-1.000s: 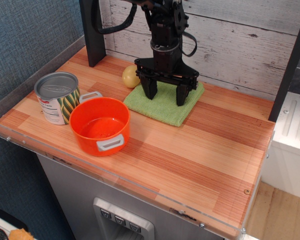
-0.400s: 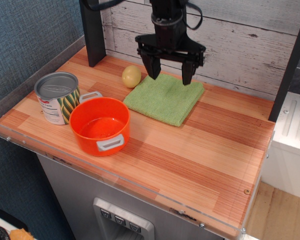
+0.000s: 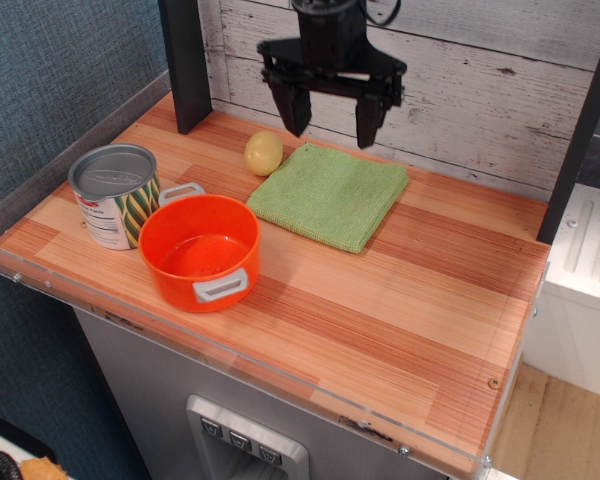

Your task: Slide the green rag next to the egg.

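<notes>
**Operator:** My black two-fingered hand (image 3: 329, 118) hangs in the air with its fingers spread wide apart and nothing between them. It sits above the far edge of the lime-green, nubby terry rag (image 3: 328, 195), clear of the cloth.

**Observer:** And the rag itself?

**Operator:** It lies flat and folded, roughly square, on the striped wooden desk (image 3: 400, 300). The small, smooth, pale yellow-tan egg (image 3: 263, 152) is just beside the rag's far-left corner; I cannot tell whether they touch or a thin gap is left.

**Observer:** What else do you see around the rag?

**Operator:** Toward the front-left of the rag stands a round orange plastic pot (image 3: 199, 250) with grey handles, close to the rag's near-left edge but apart from it. Further left of the rag, just behind that pot, is an upright metal tin can (image 3: 115, 194) with a striped label. Behind the rag runs a whitewashed plank wall (image 3: 480, 90).
</notes>
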`<move>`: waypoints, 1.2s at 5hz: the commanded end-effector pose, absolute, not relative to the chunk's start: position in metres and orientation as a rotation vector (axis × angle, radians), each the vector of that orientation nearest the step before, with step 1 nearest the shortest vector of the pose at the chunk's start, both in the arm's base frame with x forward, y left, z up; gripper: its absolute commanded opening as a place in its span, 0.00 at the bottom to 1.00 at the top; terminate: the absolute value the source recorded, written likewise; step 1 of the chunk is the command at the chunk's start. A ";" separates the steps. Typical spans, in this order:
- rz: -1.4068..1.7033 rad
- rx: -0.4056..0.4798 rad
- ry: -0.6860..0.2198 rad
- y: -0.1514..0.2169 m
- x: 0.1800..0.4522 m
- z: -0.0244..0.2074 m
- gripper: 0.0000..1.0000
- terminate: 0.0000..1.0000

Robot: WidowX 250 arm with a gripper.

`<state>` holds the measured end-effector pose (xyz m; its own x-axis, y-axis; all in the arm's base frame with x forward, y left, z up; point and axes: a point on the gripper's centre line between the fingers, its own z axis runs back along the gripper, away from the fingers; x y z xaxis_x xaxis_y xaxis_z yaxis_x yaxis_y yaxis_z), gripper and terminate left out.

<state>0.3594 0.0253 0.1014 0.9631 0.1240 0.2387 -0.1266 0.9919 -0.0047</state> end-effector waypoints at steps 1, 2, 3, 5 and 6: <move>0.117 0.013 -0.282 0.002 0.319 0.155 1.00 0.00; 0.063 -0.016 -0.274 -0.020 0.297 0.163 1.00 0.00; 0.020 -0.035 -0.258 -0.038 0.272 0.169 1.00 0.00; 0.036 -0.032 -0.254 -0.038 0.226 0.192 1.00 0.00; 0.037 -0.070 -0.231 -0.030 0.207 0.201 1.00 0.00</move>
<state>0.2084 -0.0306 0.1923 0.9766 0.0569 0.2073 -0.0433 0.9967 -0.0692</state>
